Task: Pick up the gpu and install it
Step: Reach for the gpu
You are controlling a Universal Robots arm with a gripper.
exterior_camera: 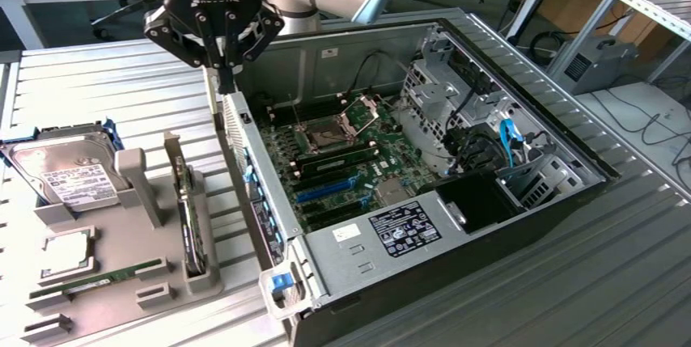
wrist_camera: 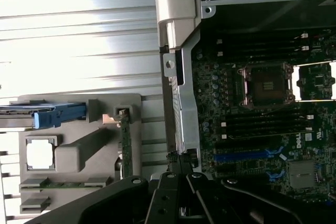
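Tool (exterior_camera: 226, 80) hangs with its fingers pressed together and nothing between them, its tips just above the far end of the open computer case's (exterior_camera: 561, 133) wall on the exterior view's left. The gpu (exterior_camera: 190, 226) stands on edge in a slot of the grey tray (exterior_camera: 108, 302) on the worktop, nearer than the tool, well apart from it and outside the case; edge-on, its fan cannot be made out. The tray also holds a hard drive (exterior_camera: 65, 173), a processor chip (exterior_camera: 67, 251) and a memory stick (exterior_camera: 103, 278). Inside the case lies the motherboard (exterior_camera: 345, 153)

From the wrist, the tool (wrist_camera: 181, 169) is closed and empty beside the case (wrist_camera: 181, 103) wall. The gpu (wrist_camera: 126, 148) shows as a thin green strip upright in the tray (wrist_camera: 79, 103), apart from the fingers. The tool's black linkage hides the tray's corner and part of the motherboard (wrist_camera: 252, 129)
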